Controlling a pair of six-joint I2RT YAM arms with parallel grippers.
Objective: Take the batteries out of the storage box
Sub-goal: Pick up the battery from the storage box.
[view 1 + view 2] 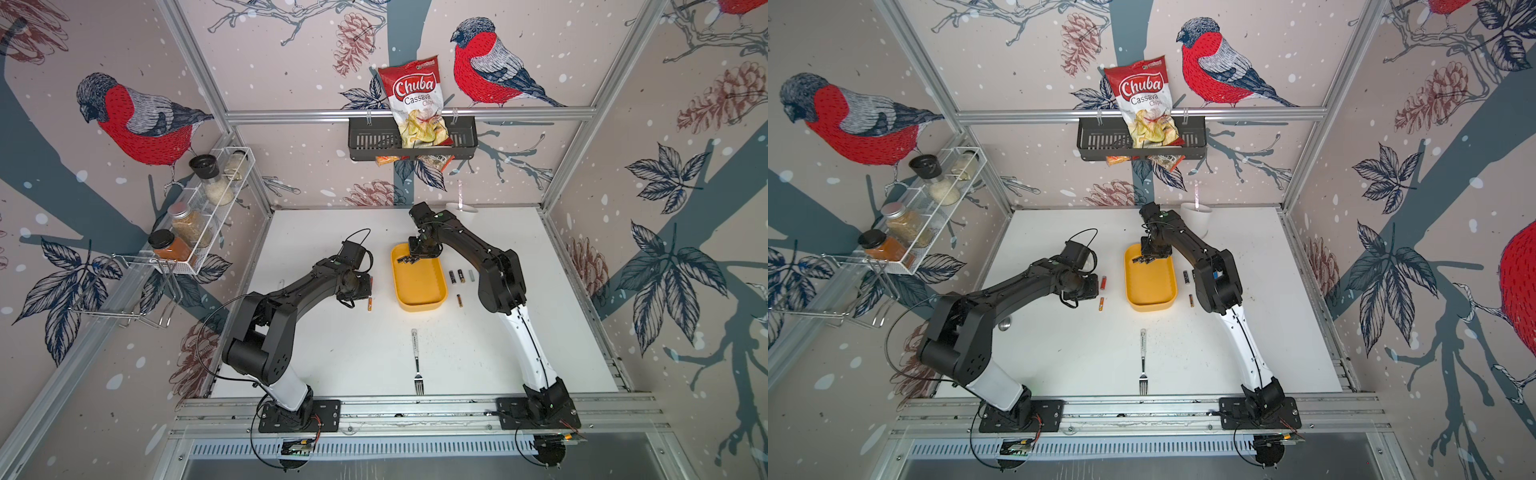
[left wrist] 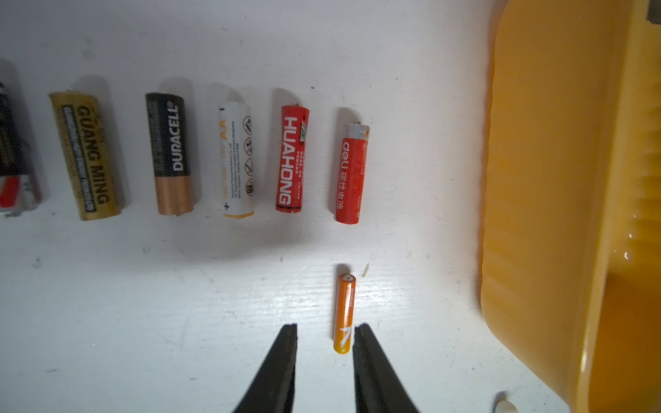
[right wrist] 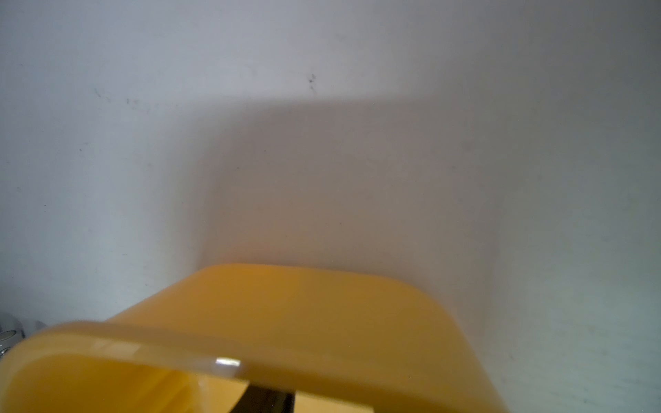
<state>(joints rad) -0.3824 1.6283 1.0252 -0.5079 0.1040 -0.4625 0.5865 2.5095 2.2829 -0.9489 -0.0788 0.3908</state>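
7 batteries [image 2: 292, 159] lie flat, axes parallel to the storage box [image 2: 558, 178] wall.

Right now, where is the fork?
In both top views the fork lies on the table, centred near its front edge, tines pointing away from the box.

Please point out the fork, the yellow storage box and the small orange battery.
fork [image 1: 414, 344]: in a top view, its handle.
yellow storage box [image 1: 419, 286]: in a top view, bare floor.
small orange battery [image 2: 344, 313]: left wrist view, mid-body.
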